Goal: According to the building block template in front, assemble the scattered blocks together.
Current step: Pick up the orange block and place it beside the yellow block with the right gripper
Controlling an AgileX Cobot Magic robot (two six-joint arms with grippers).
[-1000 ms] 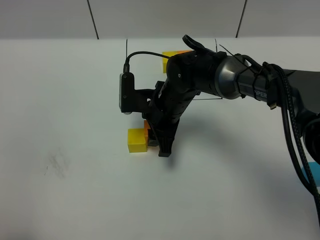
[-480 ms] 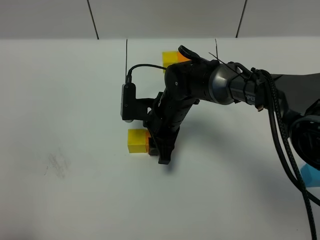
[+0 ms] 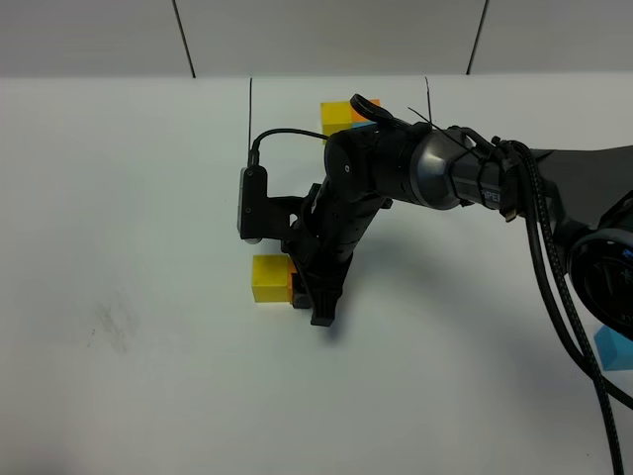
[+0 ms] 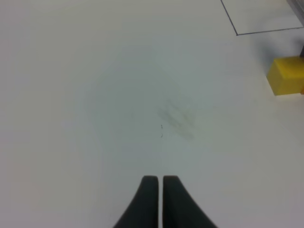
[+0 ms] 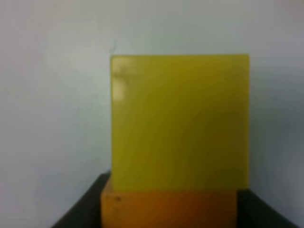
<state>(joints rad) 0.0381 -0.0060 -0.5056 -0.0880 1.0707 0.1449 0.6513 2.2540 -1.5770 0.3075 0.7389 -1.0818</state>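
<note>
While your right tool is clamping the orange cube against the yellow cube near the middle of the table, your left tool is idling with jaws together, and these cubes are looking light, stiff and smooth, best pinched on opposite flat faces.

Template at 12 o'clock on the table, first loose cube at 7 o'clock of it, well apart, second loose cube touching the first's 3 o'clock side, third loose cube at 4 o'clock of that pair, well apart

Yellow cube, orange cube, light blue cube (all plain), white table
</note>
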